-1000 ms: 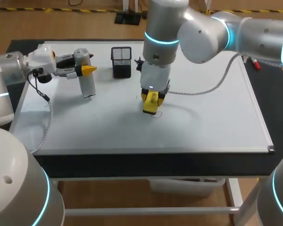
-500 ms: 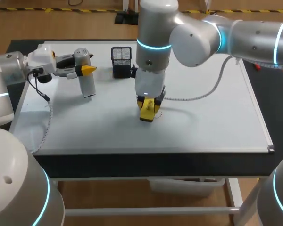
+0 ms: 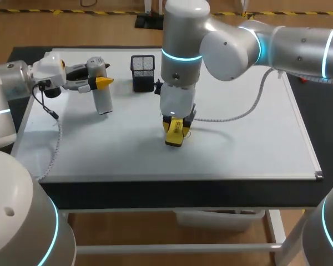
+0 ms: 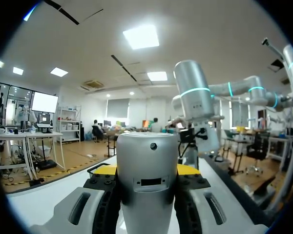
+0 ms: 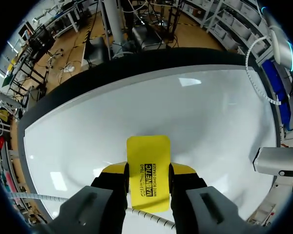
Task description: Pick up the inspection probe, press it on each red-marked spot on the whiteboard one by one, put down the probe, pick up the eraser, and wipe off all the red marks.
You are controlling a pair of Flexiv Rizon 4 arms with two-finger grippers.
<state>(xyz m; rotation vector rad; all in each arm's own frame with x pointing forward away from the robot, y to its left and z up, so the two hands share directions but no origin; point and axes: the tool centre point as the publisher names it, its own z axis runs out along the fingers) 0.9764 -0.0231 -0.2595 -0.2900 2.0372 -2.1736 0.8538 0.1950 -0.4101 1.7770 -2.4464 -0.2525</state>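
Observation:
The grey cylindrical probe (image 3: 102, 94) stands upright at the whiteboard's (image 3: 250, 144) back left. My left gripper (image 3: 100, 82) is shut on its upper part. In the left wrist view the probe (image 4: 147, 180) fills the gap of the left gripper (image 4: 147, 170), both fingers against it. The yellow eraser (image 3: 175, 133) is down on the board near the middle, my right gripper (image 3: 176, 129) shut on it. In the right wrist view the eraser (image 5: 147, 168) sticks out ahead of the right gripper (image 5: 147, 176) over the white board (image 5: 185, 112). I see no clear red marks.
A black mesh basket (image 3: 142, 72) stands at the back of the board, between the probe and my right arm. A coiled cable (image 3: 53, 152) trails over the left edge. A red pen (image 3: 301, 77) lies off the board at the right.
My right arm has slid the eraser toward the front edge and a little left over the board. The left arm and the probe have kept still.

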